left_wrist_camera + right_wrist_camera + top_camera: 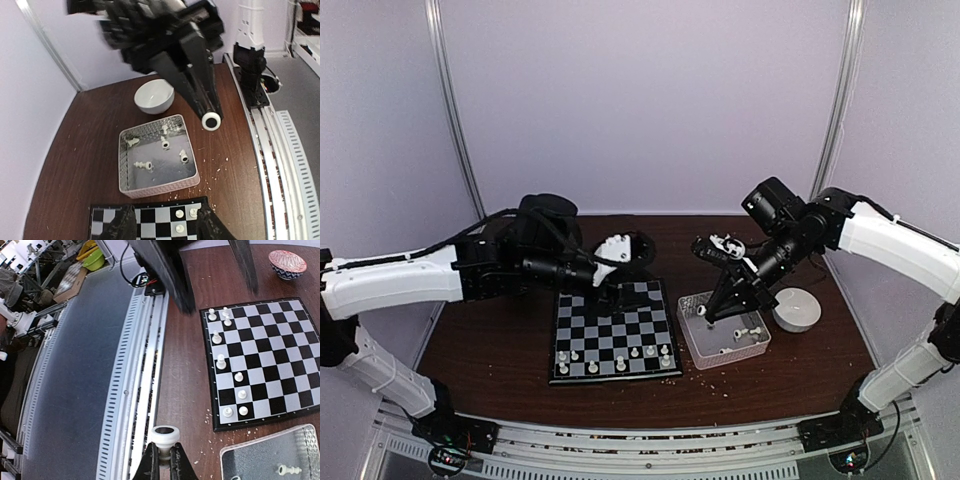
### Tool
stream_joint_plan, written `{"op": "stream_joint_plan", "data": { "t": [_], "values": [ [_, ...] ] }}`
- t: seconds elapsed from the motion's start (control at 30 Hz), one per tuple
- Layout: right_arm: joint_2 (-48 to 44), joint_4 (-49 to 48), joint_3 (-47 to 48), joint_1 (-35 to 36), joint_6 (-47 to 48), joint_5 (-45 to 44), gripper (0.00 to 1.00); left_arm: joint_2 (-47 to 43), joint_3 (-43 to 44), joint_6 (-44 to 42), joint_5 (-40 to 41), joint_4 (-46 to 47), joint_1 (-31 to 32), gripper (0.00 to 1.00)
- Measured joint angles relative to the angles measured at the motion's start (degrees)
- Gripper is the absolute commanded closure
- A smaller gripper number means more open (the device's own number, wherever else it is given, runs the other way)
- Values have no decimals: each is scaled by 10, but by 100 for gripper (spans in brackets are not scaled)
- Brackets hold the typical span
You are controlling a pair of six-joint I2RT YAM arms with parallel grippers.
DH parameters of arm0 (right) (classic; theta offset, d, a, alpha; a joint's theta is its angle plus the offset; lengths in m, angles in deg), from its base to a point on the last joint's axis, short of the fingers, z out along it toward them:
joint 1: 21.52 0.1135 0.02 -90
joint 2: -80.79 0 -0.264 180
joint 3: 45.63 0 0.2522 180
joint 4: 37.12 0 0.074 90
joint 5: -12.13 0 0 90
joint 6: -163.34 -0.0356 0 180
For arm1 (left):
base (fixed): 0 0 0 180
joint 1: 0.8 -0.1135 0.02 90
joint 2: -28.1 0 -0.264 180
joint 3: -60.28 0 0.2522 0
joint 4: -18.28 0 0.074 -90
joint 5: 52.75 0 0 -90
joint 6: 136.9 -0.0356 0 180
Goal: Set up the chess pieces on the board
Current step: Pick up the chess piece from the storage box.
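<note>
Small white plastic chess pieces [221,361]: expect them to be very light, rigid and smooth, with narrow feet. They'll likely tip at a nudge and may swivel in a loose pinch; take each across the stem, between head and base, so it goes down base-first; go gently near neighbours, since one bump could topple a row.

Looks: glossy off-white with round bases; mostly short pawn-like shapes plus a few taller ones; too small to tell exact types.

Where: a gappy run stands on the flat black-and-pale checked board [280,350], in the two ranks nearest the arm bases; the other squares are bare; several more lie toppled in the clear ribbed rectangular plastic tray [160,186] just right of the board.

Right gripper [162,452]: jaws pinched onto one held piece [165,435], its round end sticking out past the fingertips; it's raised near the tray, apart from the board; I read this as the step of handing it to the left gripper.

Left gripper [165,222]: jaws stand apart with nothing between them that you can see; it hovers over the board's far edge.

Around: a plain round white bowl [154,96] sits beyond the tray; a patterned bowl [287,262] sits past the board's left side; pale crumbs [218,170] are scattered on the dark brown wooden table [75,165] near the tray; don't take them for pieces.
</note>
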Motion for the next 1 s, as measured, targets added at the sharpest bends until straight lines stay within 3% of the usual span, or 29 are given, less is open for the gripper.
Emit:
{"op": "stream_joint_plan", "data": {
  "t": [0.33, 0.8, 1.0],
  "values": [
    [48, 60, 35, 23, 10, 54, 96, 71, 2, -173, -6, 86, 84, 58],
    [67, 90, 40, 31, 22, 71, 94, 103, 31, -250, 12, 79, 108, 63],
    [68, 94, 43, 31, 21, 73, 94, 116, 42, -267, 23, 67, 118, 74]
  ]
}}
